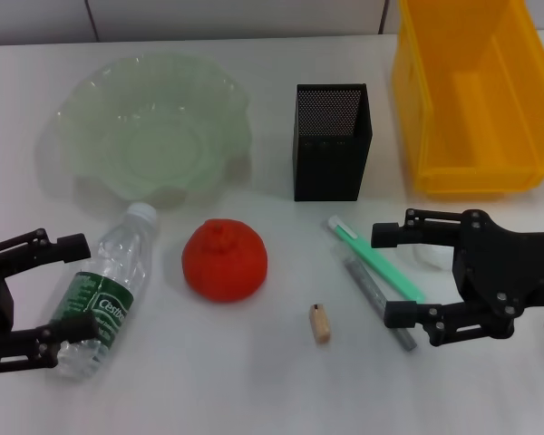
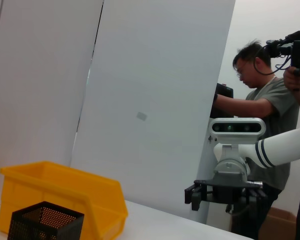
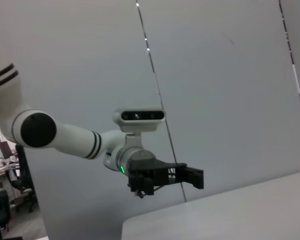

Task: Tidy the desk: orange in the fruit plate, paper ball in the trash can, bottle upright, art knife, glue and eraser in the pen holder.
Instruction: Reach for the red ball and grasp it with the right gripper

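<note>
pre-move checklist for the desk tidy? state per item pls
1. Orange on the table, nothing on it: ok.
2. Fruit plate holds nothing: ok.
3. Left gripper open, its fingers well above the lying bottle: ok.
4. Right gripper open beside the green and grey sticks: ok.
5. Eraser lies apart from the sticks: ok.
6. Pen holder upright; what is inside: cannot tell.
</note>
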